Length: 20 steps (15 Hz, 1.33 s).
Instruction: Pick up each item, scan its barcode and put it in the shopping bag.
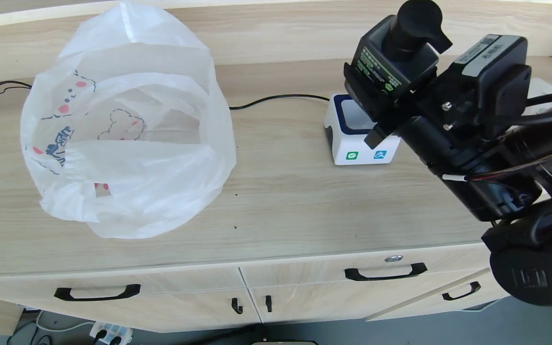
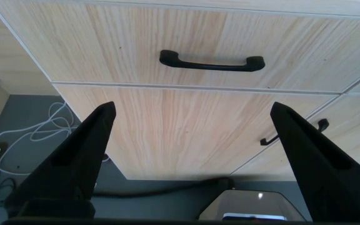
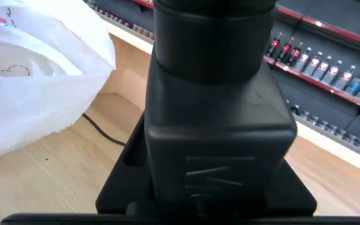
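right jaws: right gripper (image 1: 382, 100) clamped on 1 black pump bottle (image 1: 393, 64), gripping its body from both sides
bottle: in the air, tilted, pump head up, green-label face turned toward the bag side
bottle vs scanner: directly over 1 white scanner box (image 1: 360, 143), covering part of its window in the head view; looks clear of it, but contact can't be ruled out from this angle
left jaws: left gripper (image 2: 192, 109) spread wide, nothing between its 2 dark fingers (image 2: 74, 162)
left gripper position: low, facing the drawer fronts (image 2: 186, 134) under the counter
shopping bag (image 1: 127, 129): 1, white translucent plastic with cartoon print, puffed up on the counter (image 1: 281, 191), well left of the scanner and well apart from the bottle
cable (image 1: 276, 98): 1, black, running from the scanner along the counter toward the bag
bar handles (image 1: 96, 292): 3, black, on the drawers
small pulls (image 1: 236, 305): 2, black, side by side between the drawers
shelves (image 3: 330, 69): rows of bottles in the room behind
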Available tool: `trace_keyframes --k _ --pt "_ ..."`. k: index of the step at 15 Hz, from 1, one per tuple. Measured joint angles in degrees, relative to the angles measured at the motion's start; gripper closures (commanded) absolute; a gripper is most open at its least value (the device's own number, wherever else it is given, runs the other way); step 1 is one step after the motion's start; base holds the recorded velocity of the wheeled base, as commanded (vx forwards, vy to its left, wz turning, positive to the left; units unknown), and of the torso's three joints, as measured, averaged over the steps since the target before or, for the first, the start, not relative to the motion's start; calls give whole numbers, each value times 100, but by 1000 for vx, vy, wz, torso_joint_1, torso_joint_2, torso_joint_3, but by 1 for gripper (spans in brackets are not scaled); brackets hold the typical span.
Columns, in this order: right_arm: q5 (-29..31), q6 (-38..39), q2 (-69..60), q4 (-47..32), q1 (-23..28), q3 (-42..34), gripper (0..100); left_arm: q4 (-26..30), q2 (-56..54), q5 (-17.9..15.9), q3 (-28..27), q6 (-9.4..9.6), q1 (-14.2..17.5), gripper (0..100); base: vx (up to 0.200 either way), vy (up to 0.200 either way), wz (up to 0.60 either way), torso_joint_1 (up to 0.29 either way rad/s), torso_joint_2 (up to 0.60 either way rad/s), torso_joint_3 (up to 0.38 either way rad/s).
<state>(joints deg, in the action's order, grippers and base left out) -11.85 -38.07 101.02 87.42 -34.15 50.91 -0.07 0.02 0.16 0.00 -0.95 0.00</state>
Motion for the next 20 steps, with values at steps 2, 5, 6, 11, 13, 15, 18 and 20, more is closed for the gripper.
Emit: trace_keyframes --k 2,5,6,11,13,15,18,20 --pt "-1078 -649 63 -57 229 112 100 2 0 0 0 0 0 0 0 0 0 0 0 0" --pt "-1735 -879 283 -41 607 112 100 0 0 0 0 0 0 0 0 0 0 0 0 0" --pt "-1833 -895 361 -35 761 146 100 0 0 0 0 0 0 0 0 0 0 0 0 0" --pt "-2337 -856 630 -13 1064 816 100 0 0 0 0 0 0 0 0 0 0 0 0 0" --pt "-2354 -840 711 -2 1169 818 100 0 0 -2 0 0 0 0 0 0 0 0 0 0" --pt "-2352 -780 744 -5 1254 879 100 0 0 0 0 0 0 0 0 0 0 0 0 0" --pt "-2330 -688 761 20 1337 901 100 0 0 0 0 0 0 0 0 0 0 0 0 0" --pt "-2244 -714 752 50 1320 761 100 0 0 0 0 2 0 0 0 0 0 0 0 0"
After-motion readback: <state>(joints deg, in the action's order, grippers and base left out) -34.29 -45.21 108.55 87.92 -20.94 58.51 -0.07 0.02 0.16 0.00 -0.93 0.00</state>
